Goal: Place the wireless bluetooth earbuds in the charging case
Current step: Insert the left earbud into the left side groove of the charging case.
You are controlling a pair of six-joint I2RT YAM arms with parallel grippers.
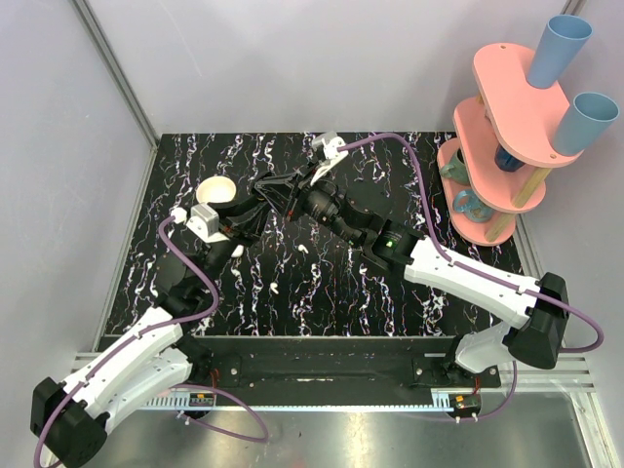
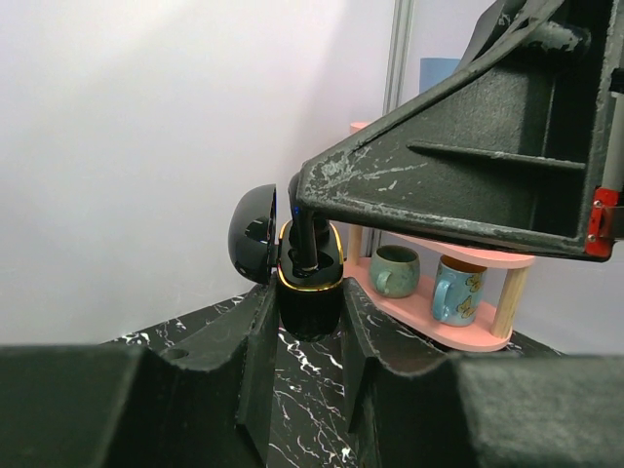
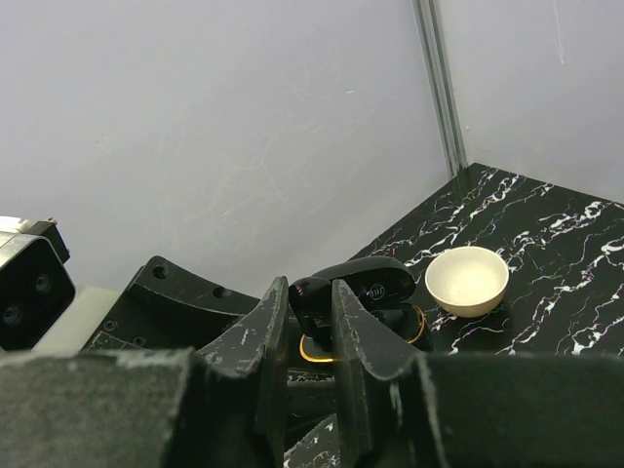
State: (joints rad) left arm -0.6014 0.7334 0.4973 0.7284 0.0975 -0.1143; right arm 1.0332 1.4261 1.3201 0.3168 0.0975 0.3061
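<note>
Your left gripper [image 2: 310, 322] is clamped tight on the charging case [image 2: 312, 288], a glossy black shell w/ gold rim. It's held upright at far left-centre, lid [image 2: 252, 234] swung open to the left. The case is held clear of the surface [image 3: 546, 244]. Your right gripper [image 3: 310, 304] is pinched nearly closed on a black earbud [image 2: 304, 234], its lower end inside the case's open top. A cream bowl [image 3: 468, 281] sits on the surface just left of both grippers.
</note>
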